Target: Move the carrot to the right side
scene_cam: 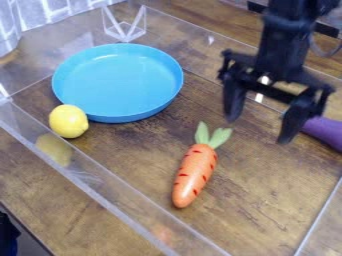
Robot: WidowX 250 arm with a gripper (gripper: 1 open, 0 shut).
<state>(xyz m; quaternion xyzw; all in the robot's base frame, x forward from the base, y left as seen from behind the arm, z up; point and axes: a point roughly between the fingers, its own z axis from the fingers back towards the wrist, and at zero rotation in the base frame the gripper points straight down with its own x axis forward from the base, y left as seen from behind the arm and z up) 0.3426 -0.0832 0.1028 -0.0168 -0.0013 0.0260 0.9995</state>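
The dark wooden surface (120,150) runs wide under clear plastic walls, grain showing through a dull sheen. On it at upper left sits the round blue plate (118,80), smooth with a shallow rim. The black gripper (274,108) hangs clear above the wood, pointing down, jaws spread wide with nothing between them. The carrot (195,172) lies flat below and to the left of it, apart from it, long axis running diagonally: pale green leaves up toward the gripper, glossy orange taper aimed at the near edge. A small yellow lemon (68,121) rests just beside the plate. At the right edge, something purple (326,131), perhaps an eggplant, is mostly cut off.
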